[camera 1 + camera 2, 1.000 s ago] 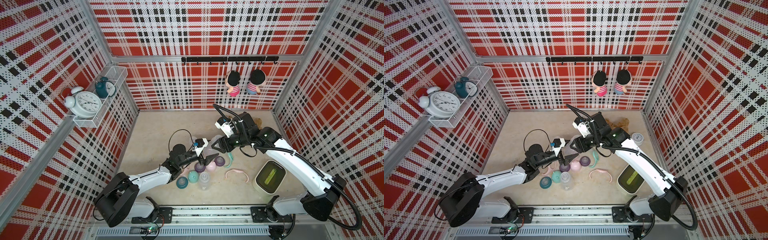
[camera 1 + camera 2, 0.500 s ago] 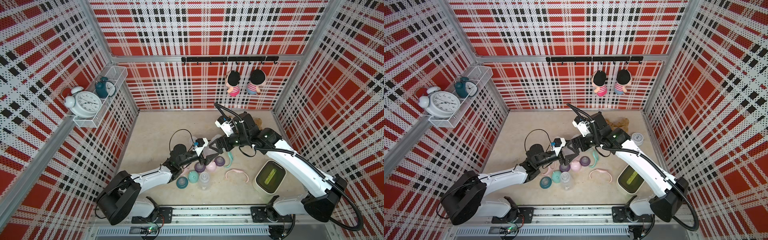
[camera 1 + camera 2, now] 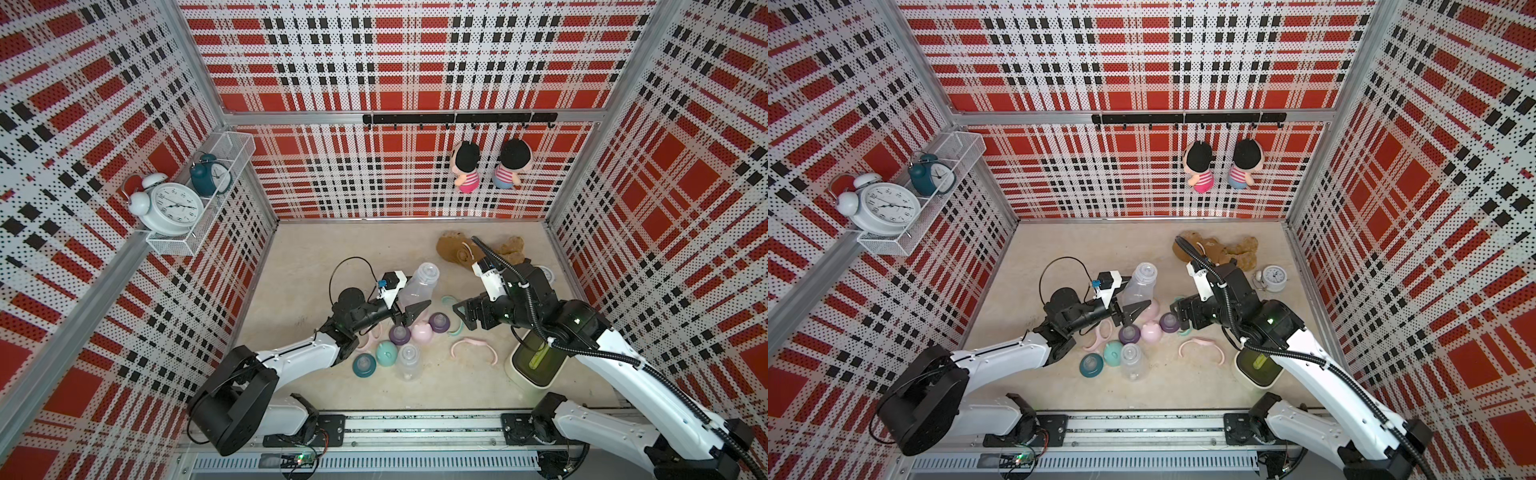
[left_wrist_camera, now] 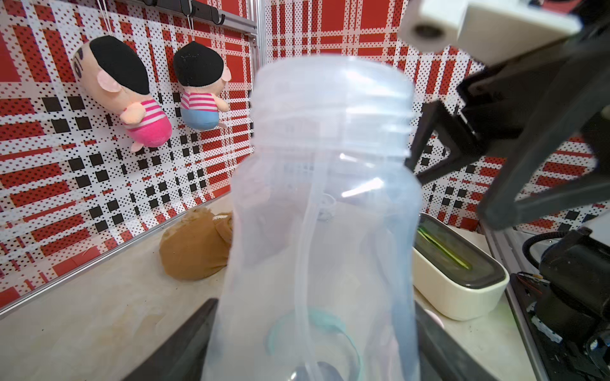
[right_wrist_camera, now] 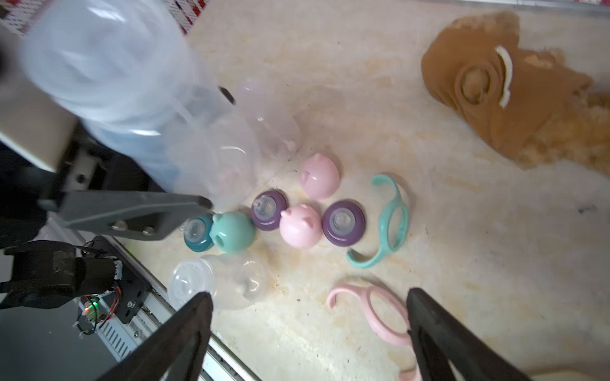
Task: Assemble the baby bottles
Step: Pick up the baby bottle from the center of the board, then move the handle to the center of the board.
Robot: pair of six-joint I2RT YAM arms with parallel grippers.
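Note:
My left gripper (image 3: pixel 409 306) is shut on a clear baby bottle (image 3: pixel 420 283), held tilted above the table with its threaded open neck (image 4: pixel 331 109) bare. My right gripper (image 3: pixel 463 314) stands open and empty just right of it, over the loose parts. Below lie two purple teat collars (image 5: pixel 268 209) (image 5: pixel 343 222), a teal collar (image 5: pixel 196 232), two pink caps (image 5: pixel 300 226) (image 5: pixel 319 176), a mint cap (image 5: pixel 232 232), a teal handle ring (image 5: pixel 392 217) and a pink handle ring (image 5: pixel 373 313). A second clear bottle (image 5: pixel 224 280) lies near the front; a third (image 5: pixel 267 115) lies behind the caps.
A brown plush toy (image 3: pixel 457 249) lies at the back of the table. A white box with a dark lid (image 3: pixel 536 361) sits under my right arm, and a small clock (image 3: pixel 1273 277) stands behind it. The rail edge (image 3: pixel 395 419) runs along the front.
My right gripper has opened and drawn back to the right, away from the bottle. The left gripper still holds the bottle in about the same place.

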